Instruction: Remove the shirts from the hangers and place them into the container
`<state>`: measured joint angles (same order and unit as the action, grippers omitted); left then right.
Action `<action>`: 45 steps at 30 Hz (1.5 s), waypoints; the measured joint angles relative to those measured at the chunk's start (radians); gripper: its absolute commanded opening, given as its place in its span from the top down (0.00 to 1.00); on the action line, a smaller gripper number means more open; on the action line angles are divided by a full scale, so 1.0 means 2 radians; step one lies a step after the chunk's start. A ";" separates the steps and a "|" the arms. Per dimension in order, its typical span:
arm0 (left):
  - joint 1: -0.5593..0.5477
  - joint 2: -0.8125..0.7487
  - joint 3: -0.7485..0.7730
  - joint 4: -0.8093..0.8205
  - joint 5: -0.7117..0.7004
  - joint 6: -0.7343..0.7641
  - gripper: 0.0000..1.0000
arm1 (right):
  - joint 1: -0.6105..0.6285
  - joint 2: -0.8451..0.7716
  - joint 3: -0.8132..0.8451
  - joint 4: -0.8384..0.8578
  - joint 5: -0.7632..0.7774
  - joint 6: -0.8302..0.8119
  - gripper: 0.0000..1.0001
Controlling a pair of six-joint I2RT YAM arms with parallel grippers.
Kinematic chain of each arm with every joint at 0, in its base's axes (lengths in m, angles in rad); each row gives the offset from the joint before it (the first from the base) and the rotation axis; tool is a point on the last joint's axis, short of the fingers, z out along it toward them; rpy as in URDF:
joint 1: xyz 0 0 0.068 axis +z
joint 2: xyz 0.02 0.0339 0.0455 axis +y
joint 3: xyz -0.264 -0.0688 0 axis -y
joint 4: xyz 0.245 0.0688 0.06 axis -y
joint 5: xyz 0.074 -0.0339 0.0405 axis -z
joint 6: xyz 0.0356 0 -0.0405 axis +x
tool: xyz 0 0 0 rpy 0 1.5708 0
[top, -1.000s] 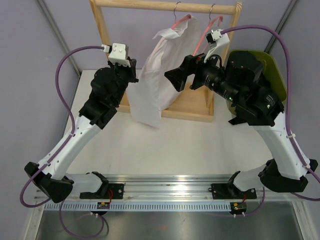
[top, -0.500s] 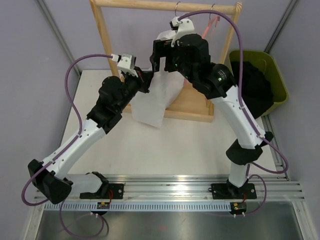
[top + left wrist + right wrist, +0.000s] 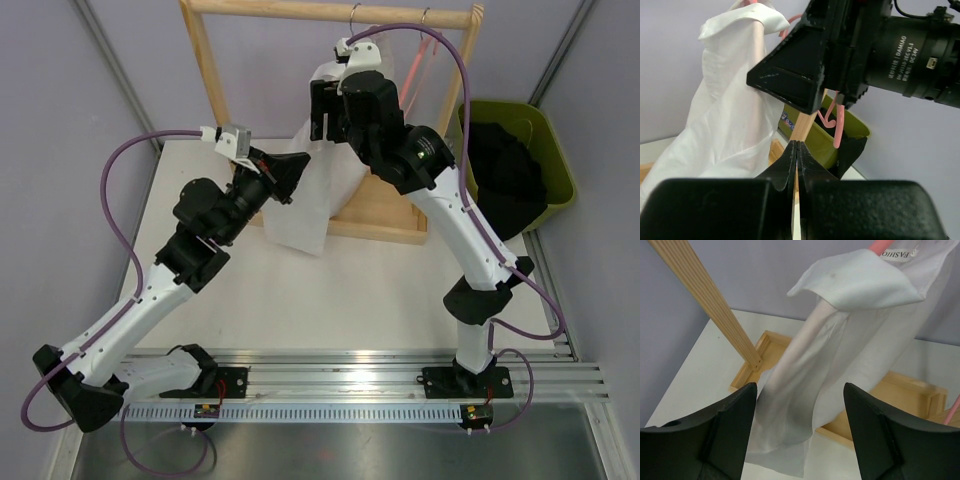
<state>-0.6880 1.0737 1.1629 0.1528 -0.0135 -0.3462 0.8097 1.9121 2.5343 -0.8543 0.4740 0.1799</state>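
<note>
One desk [image 3: 300,290] carries a wooden rack [image 3: 205,60]. White shirt [image 3: 305,215] hangs there on a pink hanger [image 3: 879,246]. Green basket [image 3: 560,160] to the right holds the black shirt [image 3: 505,175]. Right hand [image 3: 799,400] gapes wide, empty, facing the white shirt's collar. Left hand [image 3: 290,168] is pinched closed, empty, beside that shirt. Second hanger [image 3: 840,127] hangs bare.
</note>
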 measured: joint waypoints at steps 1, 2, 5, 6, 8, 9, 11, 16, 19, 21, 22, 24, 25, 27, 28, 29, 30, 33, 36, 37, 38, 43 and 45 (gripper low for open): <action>-0.002 0.000 -0.001 0.002 0.001 -0.001 1.00 | 0.000 0.000 -0.001 0.002 0.003 -0.001 0.33; -0.003 0.000 -0.003 0.002 0.002 -0.002 1.00 | 0.000 0.000 -0.001 0.003 0.004 -0.001 0.39; -0.004 0.000 -0.010 0.002 0.002 -0.005 1.00 | -0.004 0.000 -0.003 0.004 0.006 0.000 0.59; -0.004 0.000 -0.012 0.002 0.002 -0.006 1.00 | -0.006 0.000 -0.004 0.004 0.007 0.002 0.65; -0.004 0.000 -0.014 0.000 0.002 -0.007 1.00 | -0.011 0.000 -0.005 0.005 0.008 0.005 0.78; -0.004 0.000 -0.014 0.000 0.002 -0.007 1.00 | -0.012 0.000 -0.007 0.005 0.010 0.007 0.82; -0.004 -0.003 -0.014 -0.002 0.002 -0.009 1.00 | -0.016 -0.002 -0.013 0.005 0.019 0.011 0.88; -0.011 -0.028 -0.014 -0.038 -0.005 -0.010 1.00 | -0.017 -0.016 -0.037 0.014 0.030 0.006 1.00; -0.019 -0.054 -0.014 -0.067 -0.015 -0.010 1.00 | -0.017 -0.032 -0.052 0.014 0.041 0.001 1.00; -0.024 -0.081 -0.015 -0.094 -0.025 -0.010 1.00 | -0.017 -0.050 -0.073 0.018 0.047 -0.006 1.00; -0.025 -0.095 -0.017 -0.103 -0.028 -0.010 1.00 | -0.017 -0.061 -0.086 0.025 0.047 -0.010 1.00; -0.026 -0.125 -0.023 -0.117 -0.037 -0.010 1.00 | -0.019 -0.084 -0.115 0.042 0.047 -0.023 1.00; -0.026 -0.139 -0.027 -0.124 -0.042 -0.010 1.00 | -0.019 -0.098 -0.134 0.055 0.047 -0.029 1.00; -0.026 -0.163 -0.034 -0.138 -0.053 -0.010 1.00 | -0.020 -0.125 -0.169 0.084 0.045 -0.046 1.00; -0.026 -0.171 -0.037 -0.142 -0.056 -0.010 1.00 | -0.020 -0.136 -0.184 0.097 0.043 -0.054 1.00; -0.026 -0.177 -0.039 -0.146 -0.062 -0.010 1.00 | -0.020 -0.147 -0.197 0.111 0.041 -0.063 1.00; -0.026 -0.181 -0.043 -0.150 -0.066 -0.010 1.00 | -0.020 -0.157 -0.210 0.127 0.040 -0.072 1.00; -0.026 -0.184 -0.052 -0.161 -0.074 -0.010 1.00 | -0.024 -0.177 -0.237 0.167 0.025 -0.090 1.00; -0.026 -0.183 -0.061 -0.174 -0.076 -0.011 1.00 | -0.033 -0.180 -0.246 0.201 0.000 -0.096 1.00; -0.026 -0.182 -0.063 -0.177 -0.077 -0.011 1.00 | -0.036 -0.180 -0.251 0.214 -0.009 -0.097 1.00; -0.026 -0.180 -0.063 -0.182 -0.078 -0.011 1.00 | -0.039 -0.180 -0.258 0.226 -0.018 -0.097 1.00; -0.026 -0.186 -0.063 -0.195 -0.084 -0.010 1.00 | -0.053 -0.182 -0.313 0.291 -0.075 -0.085 1.00; -0.026 -0.193 -0.063 -0.200 -0.088 -0.010 1.00 | -0.056 -0.192 -0.355 0.329 -0.099 -0.077 1.00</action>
<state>-0.7403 0.6876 1.0363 -0.2462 -0.1886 -0.3672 0.6975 1.5288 1.8236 -0.1970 0.2764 0.0261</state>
